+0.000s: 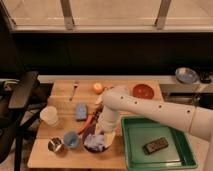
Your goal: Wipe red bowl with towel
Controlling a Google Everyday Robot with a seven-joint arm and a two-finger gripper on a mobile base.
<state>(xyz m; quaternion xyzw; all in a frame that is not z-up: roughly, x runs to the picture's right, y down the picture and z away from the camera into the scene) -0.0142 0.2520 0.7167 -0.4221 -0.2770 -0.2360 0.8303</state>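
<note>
While down at the towel (pixel 93 144), pincer (pixel 101 136) well apart from red bowl (pixel 144 91), grip untellable.

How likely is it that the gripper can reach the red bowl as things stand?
Probably yes: the gripper is down at the towel, and the red bowl sits uncovered beyond the arm.

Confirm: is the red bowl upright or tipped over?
Upright: the red bowl sits with its open rim facing up. The pincer is down at the towel, apart from it.

End effector (pixel 103 136) low at towel (pixel 94 143) — red bowl (pixel 143 91) well apart.
</note>
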